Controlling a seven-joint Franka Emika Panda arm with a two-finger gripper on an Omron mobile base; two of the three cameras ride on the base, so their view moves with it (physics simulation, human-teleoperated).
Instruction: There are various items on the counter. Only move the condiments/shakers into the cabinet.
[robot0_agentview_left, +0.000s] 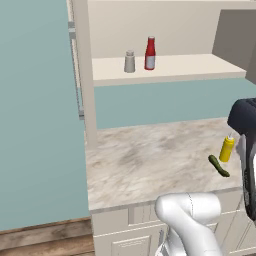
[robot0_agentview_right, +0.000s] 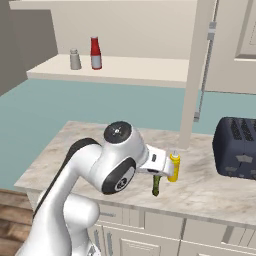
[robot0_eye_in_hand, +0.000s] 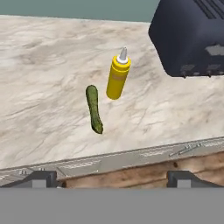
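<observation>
The small red bottle (robot0_agentview_left: 150, 53) and the grey shaker (robot0_agentview_left: 129, 61) stand side by side on the cabinet shelf (robot0_agentview_left: 190, 67). On the counter (robot0_agentview_left: 145, 160) the yellow squeeze bottle (robot0_eye_in_hand: 118, 78) stands upright near the front edge. The dark green vegetable (robot0_eye_in_hand: 93, 108) lies just beside it. My gripper (robot0_eye_in_hand: 113, 179) is open and holds nothing. It hangs above the counter's front edge, looking down at the yellow bottle from some distance. In the right base view the yellow bottle (robot0_agentview_right: 174, 167) and vegetable (robot0_agentview_right: 156, 185) show just past my white hand.
A dark toaster (robot0_agentview_right: 237, 147) sits on the counter to the right of the yellow bottle. The cabinet's tall side post (robot0_agentview_left: 84, 70) runs down to the counter at the left, and its greyish-brown door (robot0_agentview_left: 235, 37) stands open at the right.
</observation>
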